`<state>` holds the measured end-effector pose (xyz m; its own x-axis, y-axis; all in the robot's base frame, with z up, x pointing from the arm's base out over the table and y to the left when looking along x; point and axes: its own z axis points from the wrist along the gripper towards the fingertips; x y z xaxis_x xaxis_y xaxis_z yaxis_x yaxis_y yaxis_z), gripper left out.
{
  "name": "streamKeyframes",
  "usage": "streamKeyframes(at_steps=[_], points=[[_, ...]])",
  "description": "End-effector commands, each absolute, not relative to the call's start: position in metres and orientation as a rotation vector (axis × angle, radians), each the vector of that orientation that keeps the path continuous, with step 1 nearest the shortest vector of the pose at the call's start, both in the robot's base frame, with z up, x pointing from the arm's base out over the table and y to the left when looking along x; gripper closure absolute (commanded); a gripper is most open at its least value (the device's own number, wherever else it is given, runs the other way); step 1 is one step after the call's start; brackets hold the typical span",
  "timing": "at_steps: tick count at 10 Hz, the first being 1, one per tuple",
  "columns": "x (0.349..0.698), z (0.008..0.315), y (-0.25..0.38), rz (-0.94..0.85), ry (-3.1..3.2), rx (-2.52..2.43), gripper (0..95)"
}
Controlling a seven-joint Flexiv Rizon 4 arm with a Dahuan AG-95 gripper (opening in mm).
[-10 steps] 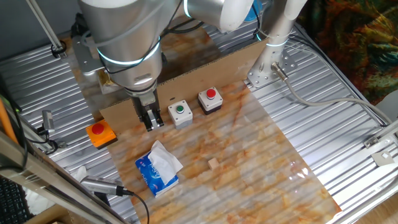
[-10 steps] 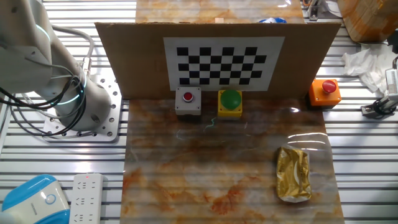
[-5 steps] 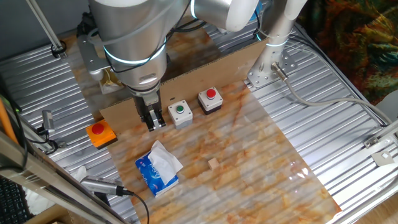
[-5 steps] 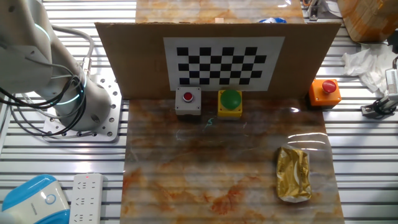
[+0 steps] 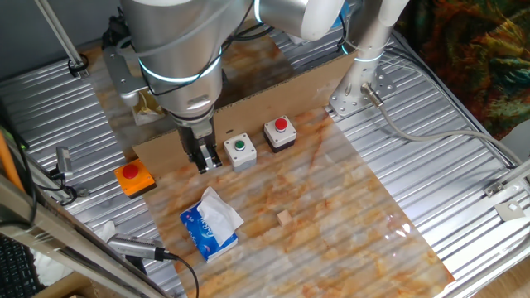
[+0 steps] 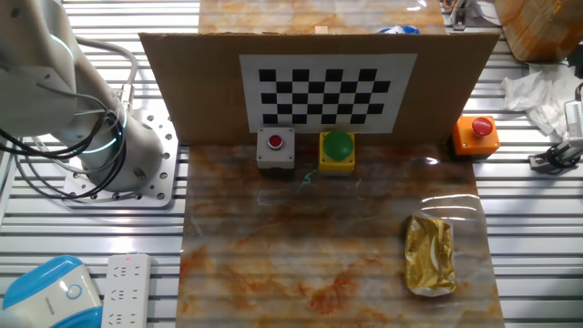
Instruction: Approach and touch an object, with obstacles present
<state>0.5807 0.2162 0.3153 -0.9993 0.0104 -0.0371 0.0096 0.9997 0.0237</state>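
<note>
Both views are looking steeply down at the bench (image 5: 348, 207) from opposite sides of the cardboard wall (image 6: 182, 91), sharing its marbled mat.

No legible text, labels or numbers anywhere.

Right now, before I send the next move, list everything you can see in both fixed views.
Cardboard board: one, brown, upright across the mat, carrying a black-and-white checkerboard sheet.
Button boxes: grey with green button; grey with red button; orange with red button off the mat's edge.
Tissue pack: one, blue with white tissue, on the mat.
Small wooden block: one, tan, mid-mat.
Gold foil pouch: one, on the mat in the other fixed view.
Power strip: one, white, bottom corner.
Robot arm: one, silver; end effector pointing down beside the green button box, jaw state unclear.
</note>
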Motion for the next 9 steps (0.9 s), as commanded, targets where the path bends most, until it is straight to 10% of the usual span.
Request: streamKeyframes(at_steps=[1, 9], points=[[0.5802, 0.3157, 0.2162, 0.073, 3.127, 0.007, 95.0], [0.5802, 0.3157, 0.2162, 0.143, 3.216, 0.076, 95.0]])
